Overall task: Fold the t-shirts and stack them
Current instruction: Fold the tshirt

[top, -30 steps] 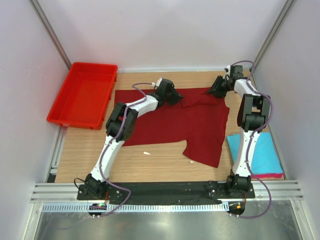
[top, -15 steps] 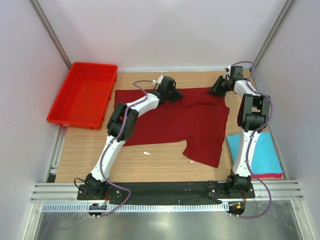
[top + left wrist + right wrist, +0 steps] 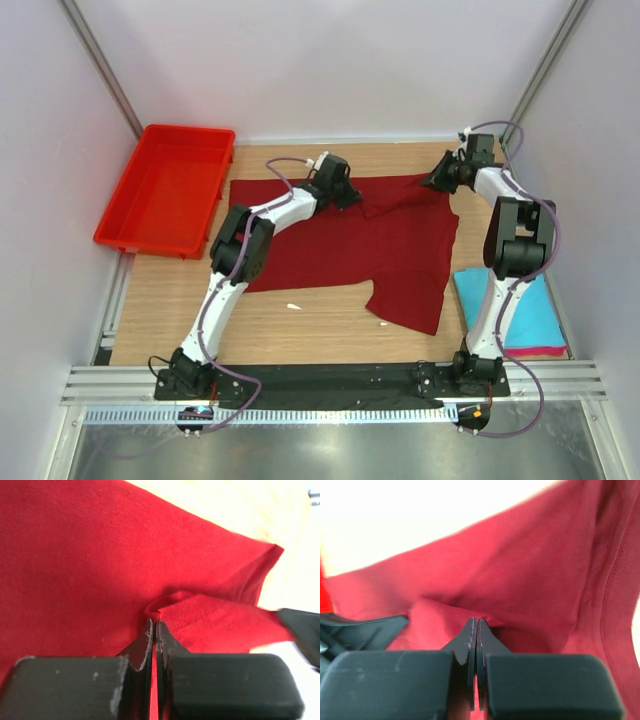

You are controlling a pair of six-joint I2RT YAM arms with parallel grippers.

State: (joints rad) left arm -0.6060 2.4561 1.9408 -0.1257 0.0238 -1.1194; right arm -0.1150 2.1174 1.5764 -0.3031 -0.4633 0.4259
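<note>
Wooden table point(image 3: 300, 322) | maroon t-shirt point(image 3: 330, 250) flat, long axis left-right | left fingers point(image 3: 141, 649), right fingers point(image 3: 465, 642) pinch far edge

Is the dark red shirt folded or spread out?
Spread out: the dark red shirt lies open; only its far edge is pinched by the left end effector and right end effector.

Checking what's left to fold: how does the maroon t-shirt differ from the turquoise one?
The maroon t-shirt lies spread open across the middle of the table; the turquoise t-shirt is a folded rectangle at the near right. The left hand and right hand are each shut on the maroon one's far edge; no hand touches the turquoise one. Both are plain, single-colour cloth.
</note>
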